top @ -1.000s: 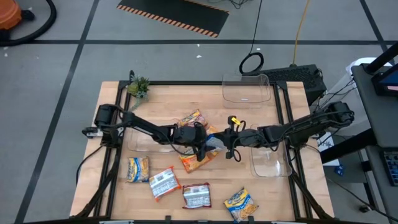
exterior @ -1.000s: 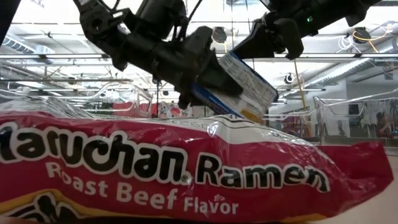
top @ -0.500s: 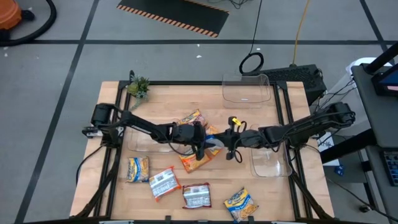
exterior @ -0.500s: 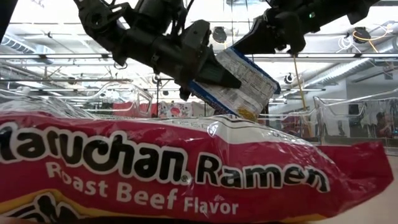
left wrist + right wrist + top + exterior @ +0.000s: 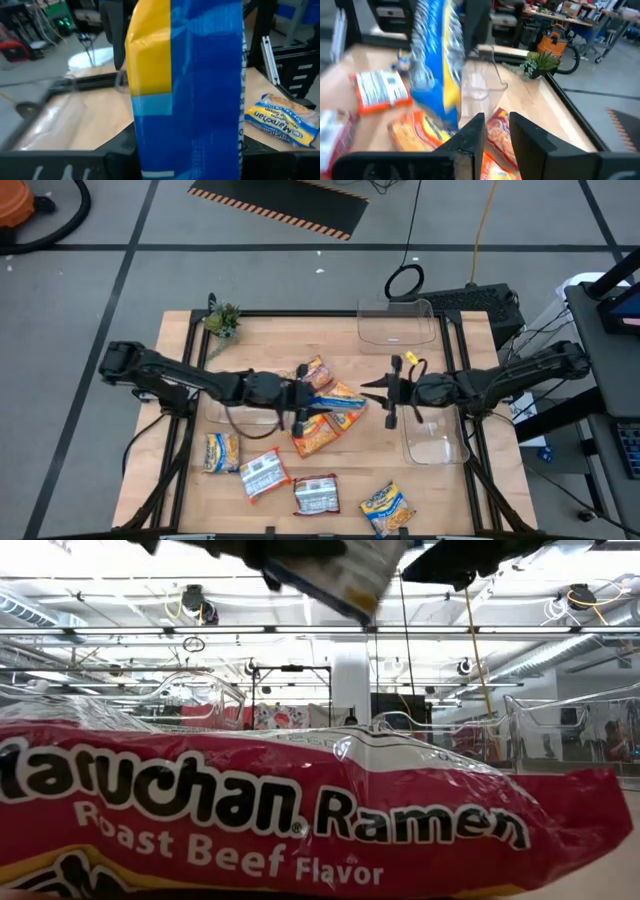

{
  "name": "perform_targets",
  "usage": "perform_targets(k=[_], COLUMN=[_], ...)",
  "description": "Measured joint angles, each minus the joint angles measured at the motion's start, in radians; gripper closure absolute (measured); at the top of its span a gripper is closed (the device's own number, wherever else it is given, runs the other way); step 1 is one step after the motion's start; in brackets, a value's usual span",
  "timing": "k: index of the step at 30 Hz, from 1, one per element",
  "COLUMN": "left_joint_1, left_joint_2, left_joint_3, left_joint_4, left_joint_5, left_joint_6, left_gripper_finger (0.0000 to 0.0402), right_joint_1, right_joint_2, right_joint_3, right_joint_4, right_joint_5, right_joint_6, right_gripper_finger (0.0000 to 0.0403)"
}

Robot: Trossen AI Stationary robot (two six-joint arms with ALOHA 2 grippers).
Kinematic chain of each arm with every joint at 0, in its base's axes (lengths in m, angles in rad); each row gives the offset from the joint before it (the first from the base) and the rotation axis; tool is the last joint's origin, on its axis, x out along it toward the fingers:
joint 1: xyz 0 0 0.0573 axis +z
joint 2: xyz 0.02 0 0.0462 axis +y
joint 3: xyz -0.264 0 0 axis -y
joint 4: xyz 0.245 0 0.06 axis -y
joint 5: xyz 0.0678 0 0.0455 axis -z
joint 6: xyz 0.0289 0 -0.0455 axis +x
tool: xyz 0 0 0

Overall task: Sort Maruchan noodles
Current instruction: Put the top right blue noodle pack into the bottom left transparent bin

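My left gripper (image 5: pixel 303 397) is shut on a yellow-and-blue Maruchan noodle packet (image 5: pixel 338 397) above the table's middle. The same packet (image 5: pixel 335 570) shows at the top of the low view. My right gripper (image 5: pixel 385 393) stands open just right of the packet, touching nothing; its fingers (image 5: pixel 470 137) show a gap with the packet (image 5: pixel 437 65) beyond them. Two orange packets (image 5: pixel 318 370) (image 5: pixel 315 435) lie flat on the table under and beside the arms. Several more packets lie along the near edge. My left gripper pinches the yellow-and-blue packet by its near end (image 5: pixel 185 150) between its two fingers. The fingers come nearly level from the table's left. The packet sticks out beyond them toward the table's right, lifted clear of the table.
Clear bins stand at the far right (image 5: pixel 397 322), at the right (image 5: pixel 435 440) and under the left arm (image 5: pixel 235 412). A small potted plant (image 5: pixel 222 320) is at the far left corner. A red Roast Beef packet (image 5: pixel 300 820) lies close before the low camera.
My right gripper has opened, let go of the yellow-and-blue packet and drawn back toward the table's right edge, rising. My left gripper has risen with the packet and rolled, lifting it well above the table.
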Motion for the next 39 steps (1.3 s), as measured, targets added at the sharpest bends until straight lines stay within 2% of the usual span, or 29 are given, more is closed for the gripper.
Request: perform_targets(k=[9, 11, 15, 17, 20, 24, 30, 34, 39], left_joint_1=[-0.117, -0.153, -0.225, -0.258, -0.309, -0.364, -0.419, -0.432, -0.432], left_joint_2=[-0.178, -0.209, -0.27, -0.296, -0.333, -0.364, -0.391, -0.404, -0.424], left_joint_3=[0.0, 0.0, 0.0, 0.0, 0.0, 0.0, 0.0, 0.0, 0.0], left_joint_4=[-0.201, -0.259, -0.349, -0.373, -0.392, -0.406, -0.531, -0.571, -0.621], left_joint_5=[-0.207, -0.27, -0.401, -0.462, -0.526, -0.536, -0.538, -0.538, -0.529], left_joint_6=[0.062, 0.063, 0.055, 0.043, 0.045, 0.121, 0.303, 0.419, 0.47], left_gripper_finger=[0.026, 0.026, 0.026, 0.026, 0.0259, 0.0259, 0.0259, 0.0259, 0.0259], right_joint_1=[0.021, 0.026, 0.027, 0.037, 0.051, 0.052, 0.052, 0.058, 0.067], right_joint_2=[-0.02, -0.014, 0.001, 0.013, 0.039, 0.086, 0.16, 0.192, 0.209], right_joint_3=[0.0, 0.0, 0.0, 0.0, 0.0, 0.0, 0.0, 0.0, 0.0], right_joint_4=[-0.037, -0.053, -0.05, -0.044, -0.022, 0.002, 0.06, 0.059, 0.068], right_joint_5=[-0.002, -0.052, -0.245, -0.27, -0.251, -0.234, -0.236, -0.235, -0.235], right_joint_6=[0.132, 0.159, 0.22, 0.241, 0.25, 0.258, 0.286, 0.298, 0.329], right_gripper_finger=[0.0309, 0.0312, 0.0324, 0.0332, 0.0344, 0.0357, 0.0366, 0.0367, 0.0367])
